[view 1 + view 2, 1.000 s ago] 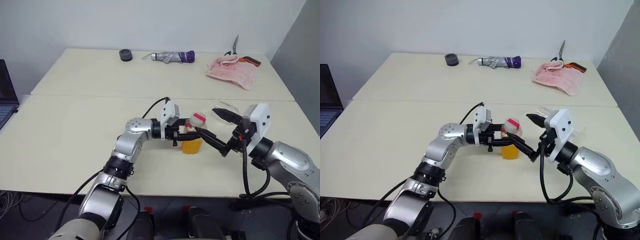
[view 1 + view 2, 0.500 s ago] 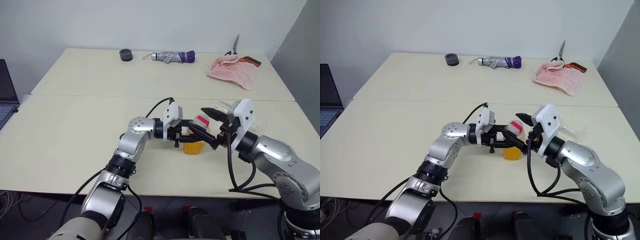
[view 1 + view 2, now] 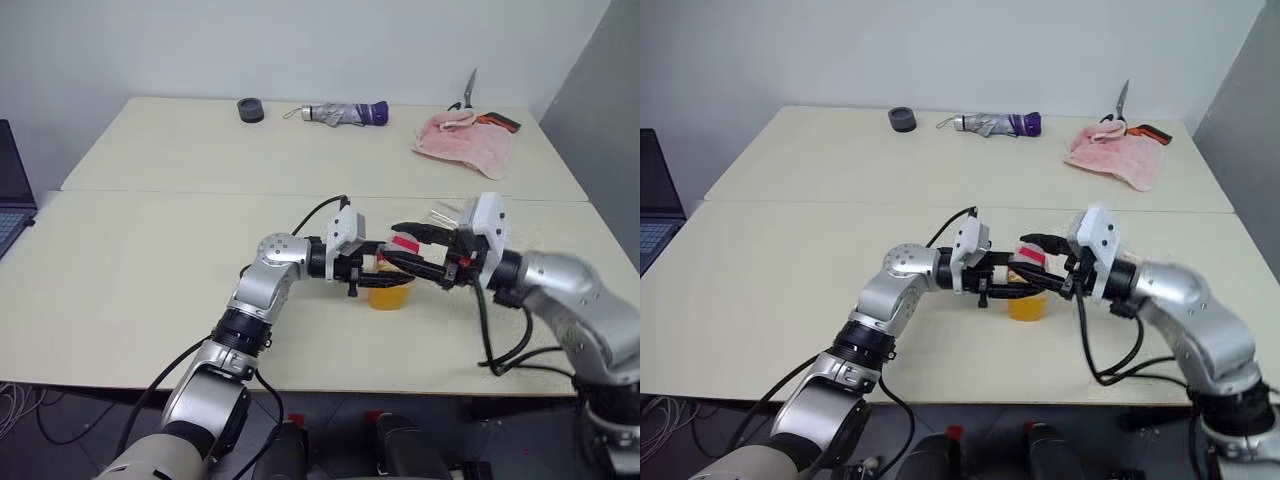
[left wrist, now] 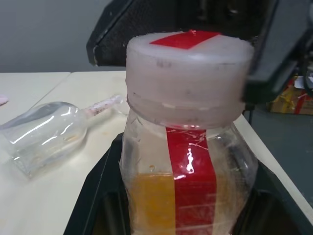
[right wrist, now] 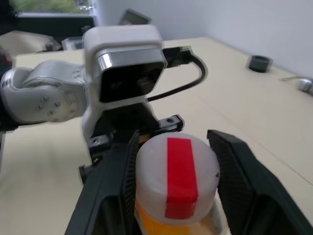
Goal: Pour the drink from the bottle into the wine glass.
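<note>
bottle: my left wrist view is cutting off its bottom.
wine glass: I am seeing it lying on its side, its foot hiding behind the bottle.
laptop: the edge is cutting most of it off.

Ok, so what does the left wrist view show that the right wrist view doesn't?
Left wrist view: the wine glass lying on its side on the table. Right wrist view: the left arm's white wrist housing with its cable, and a dark ring far off on the table. Shared: the bottle with its red-striped cap, the orange drink inside, and the right tool with a finger on each side of the cap.
</note>
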Available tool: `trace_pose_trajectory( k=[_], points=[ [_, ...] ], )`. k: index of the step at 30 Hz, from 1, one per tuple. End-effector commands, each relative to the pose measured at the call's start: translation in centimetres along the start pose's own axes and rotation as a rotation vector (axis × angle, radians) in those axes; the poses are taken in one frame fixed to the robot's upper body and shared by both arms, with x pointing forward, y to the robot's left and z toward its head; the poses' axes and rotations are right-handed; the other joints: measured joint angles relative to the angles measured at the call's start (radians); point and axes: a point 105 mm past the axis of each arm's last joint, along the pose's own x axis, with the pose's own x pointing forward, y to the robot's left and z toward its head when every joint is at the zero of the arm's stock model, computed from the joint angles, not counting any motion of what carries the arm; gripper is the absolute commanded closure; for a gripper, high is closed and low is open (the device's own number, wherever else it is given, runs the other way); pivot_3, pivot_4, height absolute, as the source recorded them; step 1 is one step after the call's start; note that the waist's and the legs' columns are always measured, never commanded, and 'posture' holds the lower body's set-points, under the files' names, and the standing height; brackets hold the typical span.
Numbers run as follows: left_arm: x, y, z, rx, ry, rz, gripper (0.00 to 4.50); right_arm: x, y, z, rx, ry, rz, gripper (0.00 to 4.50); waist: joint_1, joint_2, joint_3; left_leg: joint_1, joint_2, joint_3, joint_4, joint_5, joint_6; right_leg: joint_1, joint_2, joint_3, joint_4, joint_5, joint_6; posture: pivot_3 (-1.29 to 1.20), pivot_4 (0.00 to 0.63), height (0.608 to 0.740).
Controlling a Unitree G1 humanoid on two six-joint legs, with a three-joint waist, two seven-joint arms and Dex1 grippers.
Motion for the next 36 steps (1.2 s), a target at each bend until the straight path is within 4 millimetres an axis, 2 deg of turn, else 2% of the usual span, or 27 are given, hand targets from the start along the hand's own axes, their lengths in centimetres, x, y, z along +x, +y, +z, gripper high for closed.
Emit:
trace_pose_trajectory(
  k=[1,4,8,10,12,15,19,22,27,32,36],
  points=[
    [0.1,0.4,2.5,0.071,-0.045,-0.017,2.60,-0.3,-0.8,0.4,-0.069,0.042,0.104,2.63,0.000,0.000,0.000,0.000,0.000,-0.001,0.000,0.000,0.000,0.000,0.000,-0.001,0.000,0.000,0.000,0.00,0.150,0.740],
    [0.2,0.6,2.6,0.072,-0.052,-0.001,2.60,-0.6,-0.7,1.0,-0.010,0.008,0.097,2.63,0.002,0.000,0.000,-0.001,0.001,-0.001,0.000,0.000,0.000,0.000,0.000,-0.001,0.000,0.000,-0.001,0.00,0.150,0.740],
    [0.3,0.7,2.4,0.064,-0.053,0.020,2.60,-1.4,-0.9,1.6,-0.006,-0.052,-0.046,1.29,0.006,0.000,0.000,-0.003,0.000,-0.002,0.000,0.000,0.000,0.000,-0.002,-0.002,-0.002,0.000,-0.001,0.00,0.150,0.740],
    [0.4,0.9,2.2,0.062,-0.052,0.032,2.60,-1.8,-0.4,2.6,-0.006,-0.104,-0.132,0.54,0.006,0.000,0.000,-0.003,0.000,-0.002,0.000,0.000,0.000,-0.001,-0.002,-0.001,-0.002,0.000,-0.001,0.00,0.150,0.740],
    [0.4,1.2,2.2,0.060,-0.053,0.043,2.60,-1.9,0.5,3.4,0.010,-0.147,-0.198,0.00,0.006,0.000,0.000,-0.003,0.001,-0.002,0.000,0.000,0.000,-0.001,-0.003,-0.001,-0.002,0.000,-0.001,0.00,0.150,0.740],
    [0.7,1.9,2.3,0.070,-0.052,0.064,2.60,-1.2,1.6,3.4,0.040,-0.165,-0.322,0.00,0.005,0.000,0.000,-0.003,0.000,-0.002,0.000,0.000,0.000,-0.001,-0.002,-0.001,-0.002,0.000,0.000,0.00,0.150,0.740],
    [1.4,2.4,2.3,0.077,-0.056,0.066,2.60,-0.4,1.2,2.0,0.066,-0.124,-0.577,0.00,0.003,0.000,0.000,-0.002,0.000,-0.002,0.000,0.000,0.000,-0.001,-0.001,0.000,0.001,0.000,0.000,0.00,0.150,0.740],
    [1.8,2.5,2.3,0.081,-0.059,0.055,2.60,0.1,1.5,1.9,0.085,-0.129,-0.622,0.00,0.002,0.000,0.000,-0.002,0.000,-0.001,0.000,0.000,0.000,-0.001,-0.001,0.000,0.001,0.000,0.000,0.00,0.150,0.740],
    [2.1,2.4,2.2,0.084,-0.059,0.036,2.60,-0.2,0.4,1.5,0.089,-0.147,-0.794,0.00,0.002,0.000,0.000,-0.002,0.000,-0.001,0.000,0.000,0.000,-0.002,0.000,0.000,0.001,0.000,0.000,0.00,0.150,0.740],
    [2.0,2.5,2.1,0.087,-0.055,0.036,2.60,0.1,0.6,1.4,0.117,-0.160,-0.797,0.00,0.002,0.000,0.000,-0.002,0.000,-0.001,0.000,0.000,0.000,-0.002,0.000,0.000,0.001,0.000,0.000,0.00,0.150,0.740],
    [1.9,2.6,2.1,0.090,-0.056,0.045,2.60,0.2,0.7,1.1,0.116,-0.150,-0.780,0.94,0.001,0.000,0.000,-0.002,0.000,-0.001,0.000,0.000,0.000,-0.002,0.000,0.000,0.001,0.000,0.000,0.00,0.150,0.740]
  ],
)
